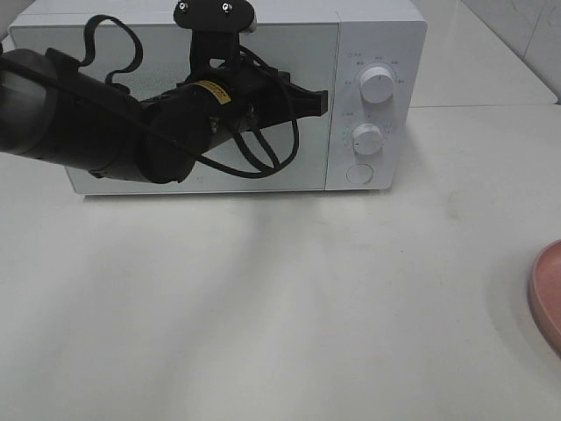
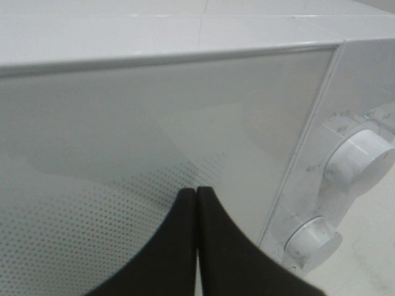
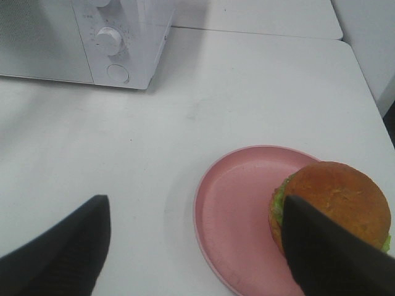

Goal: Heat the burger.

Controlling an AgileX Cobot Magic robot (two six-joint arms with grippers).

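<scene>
The burger [image 3: 338, 198], with a golden-brown bun and green lettuce, sits on a pink plate [image 3: 237, 206] in the right wrist view; in the high view it is out of frame. My right gripper [image 3: 196, 206] is open and empty, hovering above the plate with one finger overlapping the burger in the wrist view. My left gripper [image 1: 321, 103] is shut on nothing. It is held in front of the right edge of the closed door of the white microwave [image 1: 377, 44]. The left wrist view shows its fingertips [image 2: 185, 203] pressed together close to the door [image 2: 154, 123].
The microwave's control panel has two round knobs [image 1: 377, 84] [image 1: 367, 139] and a round button [image 1: 358, 174]. Only the plate's edge [image 1: 548, 298] shows at the right border of the high view. My black left arm [image 1: 88, 114] crosses the microwave's front.
</scene>
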